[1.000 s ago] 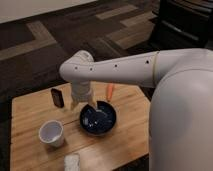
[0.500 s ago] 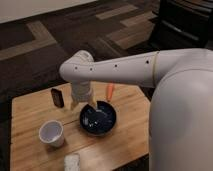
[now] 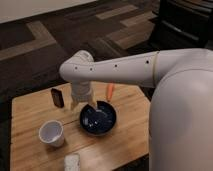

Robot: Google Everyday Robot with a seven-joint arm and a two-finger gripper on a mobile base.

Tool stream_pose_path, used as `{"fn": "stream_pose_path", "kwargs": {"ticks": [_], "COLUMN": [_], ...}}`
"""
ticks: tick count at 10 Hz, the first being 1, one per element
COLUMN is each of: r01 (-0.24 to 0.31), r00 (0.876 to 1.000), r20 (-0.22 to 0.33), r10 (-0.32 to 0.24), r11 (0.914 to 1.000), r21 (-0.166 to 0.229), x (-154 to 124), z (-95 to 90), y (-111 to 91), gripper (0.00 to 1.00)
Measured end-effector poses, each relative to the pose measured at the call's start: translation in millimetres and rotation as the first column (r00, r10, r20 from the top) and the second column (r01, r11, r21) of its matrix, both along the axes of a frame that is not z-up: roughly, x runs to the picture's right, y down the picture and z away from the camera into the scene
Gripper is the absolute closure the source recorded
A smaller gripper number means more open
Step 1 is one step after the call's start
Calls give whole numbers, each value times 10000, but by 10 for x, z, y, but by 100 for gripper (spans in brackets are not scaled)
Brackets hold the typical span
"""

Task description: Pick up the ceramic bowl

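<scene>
The ceramic bowl [image 3: 100, 120] is round, shallow and glossy dark navy with pale speckles inside. It sits near the middle of the wooden table [image 3: 30, 115]. My gripper [image 3: 83, 104] hangs from the white arm well above the bowl's back left rim. Its two fingers point down and are spread apart, with nothing between them. The right finger is high above the bowl's rim and the left one is outside it.
A white cup [image 3: 51, 133] stands left of the bowl. A small dark upright object [image 3: 57, 97] is at the back left and an orange carrot-like object [image 3: 109, 91] is behind the bowl. A white item [image 3: 72, 162] lies at the front edge. My white body fills the right side.
</scene>
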State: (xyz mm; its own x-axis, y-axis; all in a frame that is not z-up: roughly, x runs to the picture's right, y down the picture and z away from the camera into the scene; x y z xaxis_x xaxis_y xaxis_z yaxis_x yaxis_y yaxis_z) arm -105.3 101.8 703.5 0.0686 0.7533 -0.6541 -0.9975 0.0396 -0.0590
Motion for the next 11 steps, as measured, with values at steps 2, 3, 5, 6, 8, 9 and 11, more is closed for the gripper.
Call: {"fn": "stream_pose_path", "kwargs": {"ticks": [2, 3, 5, 6, 8, 9, 11], "r01": [0, 0, -5, -5, -5, -15, -73], "r00": [10000, 10000, 10000, 10000, 10000, 10000, 9994], "r20": [0, 0, 5, 6, 2, -9, -329], "r10": [0, 0, 5, 5, 5, 15, 66], "r11": [10000, 10000, 10000, 10000, 10000, 10000, 9998], "r21": [0, 1, 18, 18, 15, 13, -210], "x": [0, 0, -1, -2, 1, 1, 4], "z": [0, 0, -5, -6, -5, -3, 116], "y": [0, 0, -8, -8, -7, -6, 73], "gripper": [35, 35, 35, 35, 35, 35, 35]}}
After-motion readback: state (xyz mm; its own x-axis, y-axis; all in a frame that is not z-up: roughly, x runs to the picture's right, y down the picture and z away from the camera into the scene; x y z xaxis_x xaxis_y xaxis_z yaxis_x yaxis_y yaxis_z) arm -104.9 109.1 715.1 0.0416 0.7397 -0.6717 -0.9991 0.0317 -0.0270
